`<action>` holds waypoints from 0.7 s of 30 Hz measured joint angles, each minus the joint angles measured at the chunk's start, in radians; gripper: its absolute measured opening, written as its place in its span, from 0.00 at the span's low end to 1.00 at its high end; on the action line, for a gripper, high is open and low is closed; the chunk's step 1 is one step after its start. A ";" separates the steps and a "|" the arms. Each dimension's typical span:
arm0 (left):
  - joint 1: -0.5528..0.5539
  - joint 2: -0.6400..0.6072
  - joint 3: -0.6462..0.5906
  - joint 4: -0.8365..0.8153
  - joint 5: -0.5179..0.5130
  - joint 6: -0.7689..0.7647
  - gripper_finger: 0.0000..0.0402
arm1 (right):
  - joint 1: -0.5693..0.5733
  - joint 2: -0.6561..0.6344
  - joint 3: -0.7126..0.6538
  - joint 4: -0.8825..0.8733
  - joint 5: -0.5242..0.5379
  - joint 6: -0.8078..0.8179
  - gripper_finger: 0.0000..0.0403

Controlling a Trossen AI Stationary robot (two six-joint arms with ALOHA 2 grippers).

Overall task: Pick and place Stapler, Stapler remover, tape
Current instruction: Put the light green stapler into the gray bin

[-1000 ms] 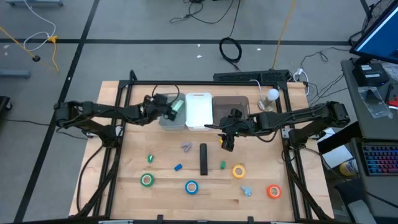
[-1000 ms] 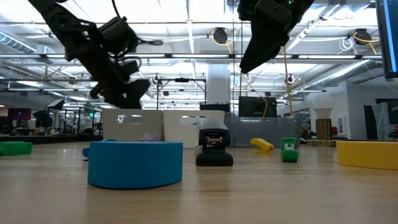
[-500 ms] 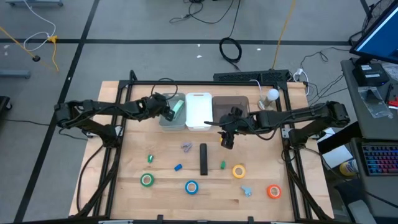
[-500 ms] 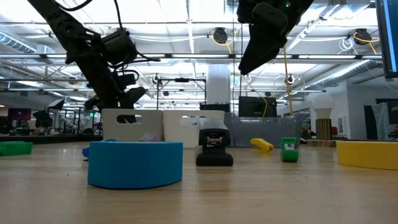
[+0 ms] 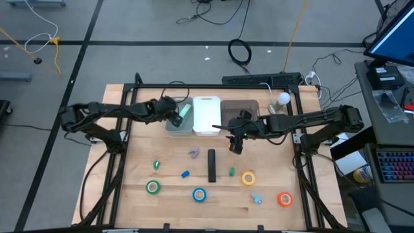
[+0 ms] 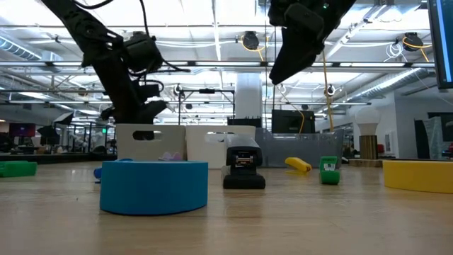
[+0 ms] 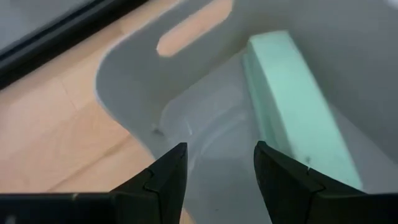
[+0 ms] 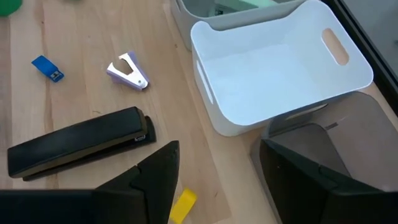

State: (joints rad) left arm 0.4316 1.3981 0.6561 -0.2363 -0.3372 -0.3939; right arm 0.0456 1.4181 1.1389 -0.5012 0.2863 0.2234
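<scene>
Well, the black stapler lies flat mid-table, long and slim, with the pale purple stapler remover just beside it and the four tape rolls strung along the near edge. My right gripper hangs above the yellow piece with fingers spread and nothing held, and a skewed descent could nudge the piece into the stapler nearby. My left gripper, also spread, hovers in the grey bin beside a mint-green stapler, whose wall I might clip.
</scene>
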 joint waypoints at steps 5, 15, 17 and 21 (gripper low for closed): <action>0.000 0.034 0.033 -0.029 -0.003 0.009 0.46 | 0.000 0.000 0.000 0.012 0.000 0.000 0.53; 0.000 0.125 0.109 -0.066 0.058 0.059 0.46 | 0.000 0.000 0.000 0.011 0.000 0.000 0.53; -0.001 0.142 0.124 -0.084 0.062 0.060 0.46 | 0.000 0.000 0.000 0.011 0.000 0.000 0.53; -0.005 0.142 0.147 -0.067 0.079 0.059 0.46 | 0.000 0.000 0.000 0.011 0.000 -0.001 0.53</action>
State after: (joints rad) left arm 0.4264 1.5398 0.8026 -0.3033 -0.2585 -0.3347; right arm 0.0456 1.4181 1.1389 -0.4903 0.2867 0.2224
